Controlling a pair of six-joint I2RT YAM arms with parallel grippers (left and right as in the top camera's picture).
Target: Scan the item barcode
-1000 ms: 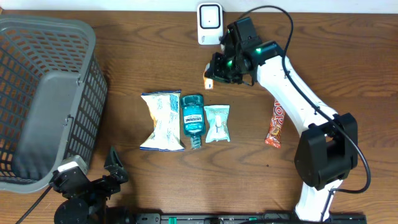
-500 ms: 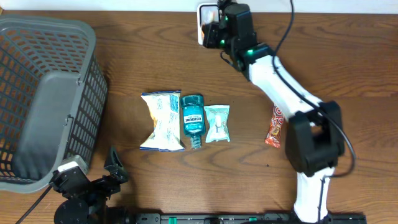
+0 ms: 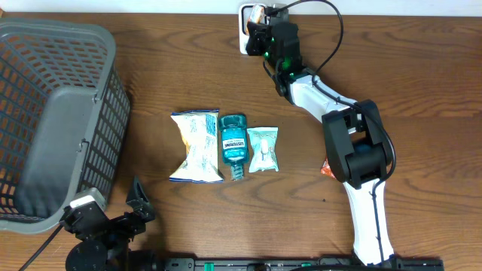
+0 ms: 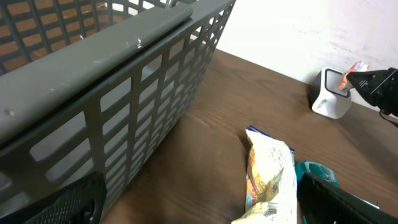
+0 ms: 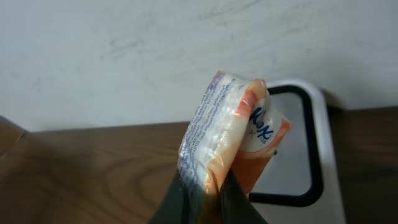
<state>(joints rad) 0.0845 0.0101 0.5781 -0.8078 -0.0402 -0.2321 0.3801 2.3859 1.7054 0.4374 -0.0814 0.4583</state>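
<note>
Here the right gripper (image 5: pixel 208 190) clamps its jaws on a small orange-and-white plastic packet (image 5: pixel 231 121), held just before the white box-shaped scanner (image 5: pixel 305 143). The left gripper (image 3: pixel 111 211) sits near the grey mesh basket (image 3: pixel 45 113), jaws wide apart.

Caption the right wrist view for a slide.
Orange-and-white packet pinched in the right gripper, held up before the white barcode scanner against a pale wall.
</note>
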